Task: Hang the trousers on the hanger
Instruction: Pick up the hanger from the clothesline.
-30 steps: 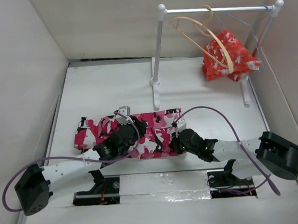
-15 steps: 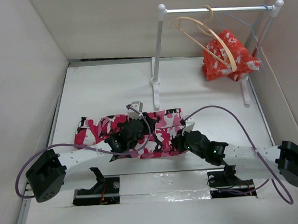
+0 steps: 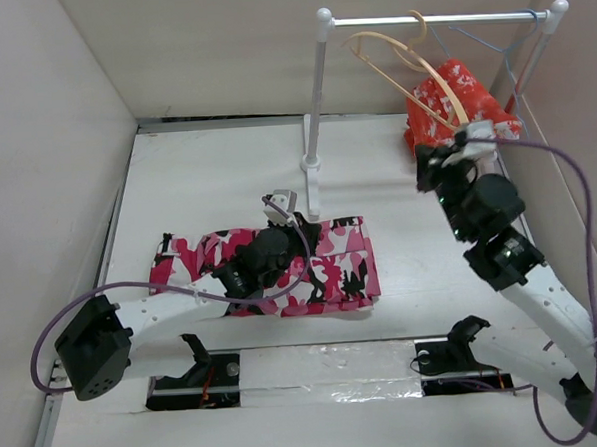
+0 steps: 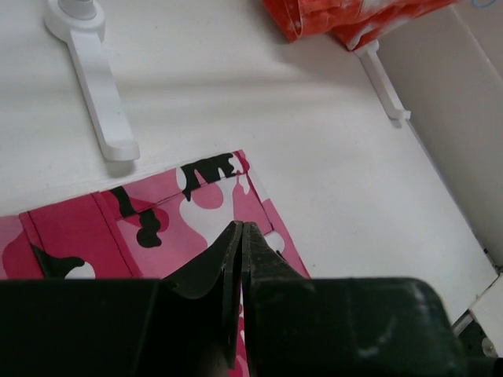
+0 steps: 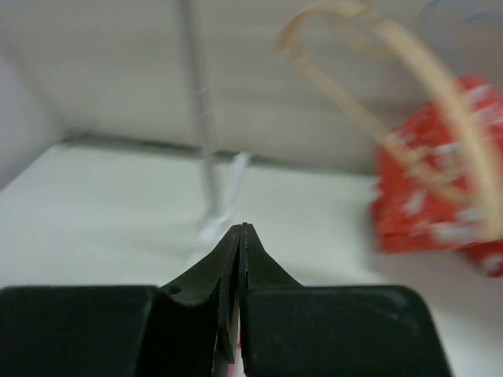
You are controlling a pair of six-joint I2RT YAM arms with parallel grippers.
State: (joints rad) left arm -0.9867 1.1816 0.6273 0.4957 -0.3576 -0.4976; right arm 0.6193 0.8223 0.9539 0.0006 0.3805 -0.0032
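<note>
Black jaws of the left gripper (image 4: 240, 229) are pressed together, tips over the trousers (image 3: 325, 257). These lie flat on the tabletop (image 3: 206, 168), long axis left to right, wider end rightward. Jaws of the right gripper (image 5: 238, 229) are closed on nothing, up near the hanger (image 5: 440, 90), which hangs tilted from the white rack (image 3: 313, 93) against a red-orange garment (image 3: 472, 99). The rack's left foot stands just behind the trousers.
</note>
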